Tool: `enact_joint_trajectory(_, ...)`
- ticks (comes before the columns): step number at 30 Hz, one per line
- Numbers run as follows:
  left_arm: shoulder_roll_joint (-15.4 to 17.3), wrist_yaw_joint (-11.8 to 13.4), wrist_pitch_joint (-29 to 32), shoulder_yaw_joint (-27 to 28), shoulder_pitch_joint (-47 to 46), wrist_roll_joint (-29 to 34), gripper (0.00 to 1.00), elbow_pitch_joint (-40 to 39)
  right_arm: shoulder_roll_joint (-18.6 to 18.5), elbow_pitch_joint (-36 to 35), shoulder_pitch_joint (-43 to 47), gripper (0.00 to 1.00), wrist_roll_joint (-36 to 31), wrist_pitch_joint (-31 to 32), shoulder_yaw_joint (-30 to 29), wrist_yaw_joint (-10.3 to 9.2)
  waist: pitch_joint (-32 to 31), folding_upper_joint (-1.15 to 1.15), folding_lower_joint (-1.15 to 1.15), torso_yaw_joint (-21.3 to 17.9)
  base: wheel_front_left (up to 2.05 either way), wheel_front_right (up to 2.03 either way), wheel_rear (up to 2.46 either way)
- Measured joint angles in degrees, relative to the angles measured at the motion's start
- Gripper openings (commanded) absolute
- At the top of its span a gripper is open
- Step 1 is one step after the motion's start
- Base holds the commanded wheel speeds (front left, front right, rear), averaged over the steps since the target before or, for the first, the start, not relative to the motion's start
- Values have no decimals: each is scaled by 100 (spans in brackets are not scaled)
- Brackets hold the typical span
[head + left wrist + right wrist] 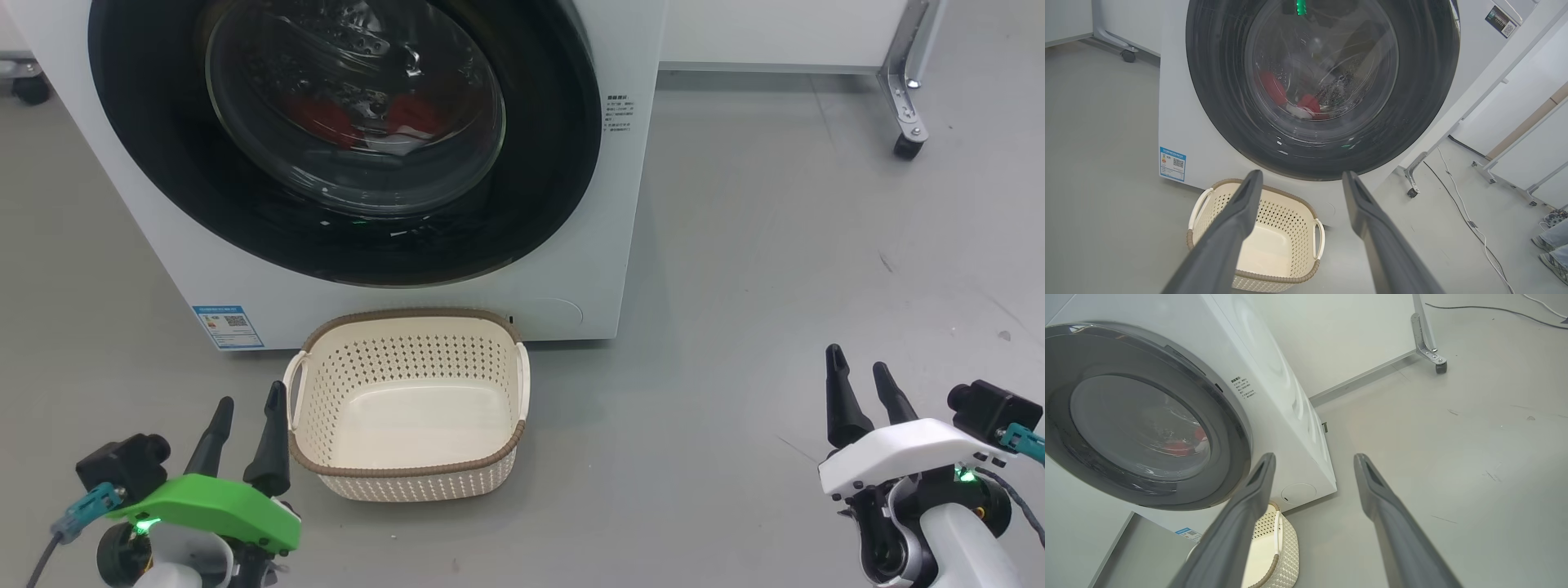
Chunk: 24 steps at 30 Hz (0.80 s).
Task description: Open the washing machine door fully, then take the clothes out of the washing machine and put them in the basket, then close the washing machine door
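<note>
My left pincer (250, 394) hangs low over the grey floor (735, 286), its two long dark fingers spread apart and gripping nothing. Just to its right, almost beside the fingertips, sits the small cream perforated plastic basket (408, 313) with the brown woven-look rim and white side handles, with nothing in it, tucked against the foot of the big white front-loading washing machine (147, 204). Ahead of and above that pincer, the large round washing machine door (555, 163) with its glossy black rim and bulging clear glass centre looks shut flush against the front. Through the glass I can see the bright red and white clothes (326, 118) lying at the bottom of the drum. Well off to the right, far from the basket and clear of the machine's right edge, my right pincer (857, 359) also hovers with its fingers spread and nothing between them. So I judge that I am at the very first step, with the door not yet touched. The next move calls for lifting a pincer to the door's rim, hooking a finger behind its edge and swinging it wide; from the right wrist view a dark slot on the rim's far side may be the catch, though I cannot be sure.
</note>
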Motion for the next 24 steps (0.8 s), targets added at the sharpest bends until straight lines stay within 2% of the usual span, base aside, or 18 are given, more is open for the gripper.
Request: enact_joint_trajectory(24,0,391,-503,-443,-133,1379,100,293,-32,46,-44,100,-1663,-506,413,-312,-36,0,0,-24,0,0,0)
